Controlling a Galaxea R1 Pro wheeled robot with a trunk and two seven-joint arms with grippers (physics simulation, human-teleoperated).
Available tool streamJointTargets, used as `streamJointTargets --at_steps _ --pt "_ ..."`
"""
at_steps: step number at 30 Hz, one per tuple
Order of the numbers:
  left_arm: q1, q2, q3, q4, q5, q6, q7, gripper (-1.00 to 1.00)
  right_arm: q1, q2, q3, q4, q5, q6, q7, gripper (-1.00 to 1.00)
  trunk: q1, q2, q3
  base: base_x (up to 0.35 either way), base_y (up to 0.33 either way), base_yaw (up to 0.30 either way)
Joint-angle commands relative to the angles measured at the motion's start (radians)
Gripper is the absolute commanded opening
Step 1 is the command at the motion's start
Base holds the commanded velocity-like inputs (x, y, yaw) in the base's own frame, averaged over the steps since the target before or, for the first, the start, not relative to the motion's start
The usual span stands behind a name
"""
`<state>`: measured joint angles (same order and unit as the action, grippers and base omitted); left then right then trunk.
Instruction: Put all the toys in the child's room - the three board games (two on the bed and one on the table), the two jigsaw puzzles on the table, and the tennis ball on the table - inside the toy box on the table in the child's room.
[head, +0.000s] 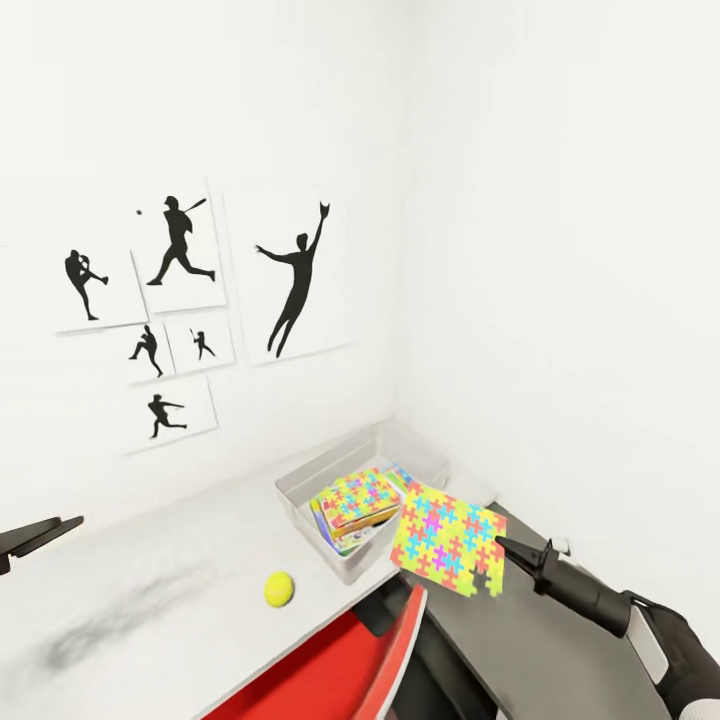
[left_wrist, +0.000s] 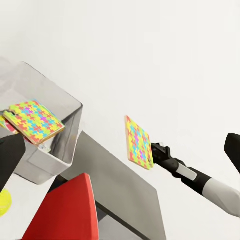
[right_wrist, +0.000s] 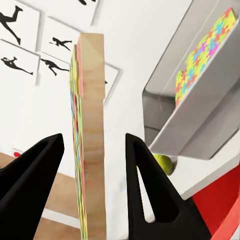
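My right gripper (head: 505, 548) is open around the edge of a multicoloured jigsaw puzzle (head: 448, 552), which hangs tilted in the air just right of the toy box (head: 300, 500). In the right wrist view that puzzle (right_wrist: 92, 125) stands edge-on between the black fingers (right_wrist: 142, 170). The grey toy box sits on the table (head: 150, 590) by the wall corner. Inside it, a second jigsaw puzzle (head: 357, 497) lies on top of flat board games (head: 335, 537). The tennis ball (head: 279, 588) rests on the table in front of the box. At the left edge, my left gripper (head: 45, 532) is open and holds nothing.
A red chair (head: 330, 665) is pushed against the table's front edge, below the ball. The lower dark grey side section (head: 520, 640) lies under the hanging puzzle. White walls meet in a corner close behind the box, with black sports silhouette pictures (head: 180, 250) on the left one.
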<state>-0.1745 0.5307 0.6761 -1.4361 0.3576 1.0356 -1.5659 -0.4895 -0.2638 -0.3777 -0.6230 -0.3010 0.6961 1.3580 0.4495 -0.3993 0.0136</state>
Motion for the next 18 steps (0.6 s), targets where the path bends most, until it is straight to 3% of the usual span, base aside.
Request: streamJointTargets --at_steps 1,11,18 --pt "0.0 0.0 0.0 0.0 -0.002 0.011 -0.005 1.0 -0.001 0.0 -0.001 0.0 -0.002 0.009 0.001 -1.0 0.001 -0.001 0.0 0.062 0.067 0.018" --pt "0.012 -0.009 0.001 0.002 -0.002 0.011 -0.005 1.0 0.039 0.02 -0.039 0.022 -0.015 -0.006 0.041 -1.0 0.001 -0.001 0.0 0.033 0.025 0.002" --pt "0.012 -0.006 0.0 0.002 -0.002 0.011 -0.005 1.0 0.057 0.027 -0.041 0.022 -0.015 -0.008 0.04 -1.0 0.001 -0.001 0.0 0.0 0.0 0.0"
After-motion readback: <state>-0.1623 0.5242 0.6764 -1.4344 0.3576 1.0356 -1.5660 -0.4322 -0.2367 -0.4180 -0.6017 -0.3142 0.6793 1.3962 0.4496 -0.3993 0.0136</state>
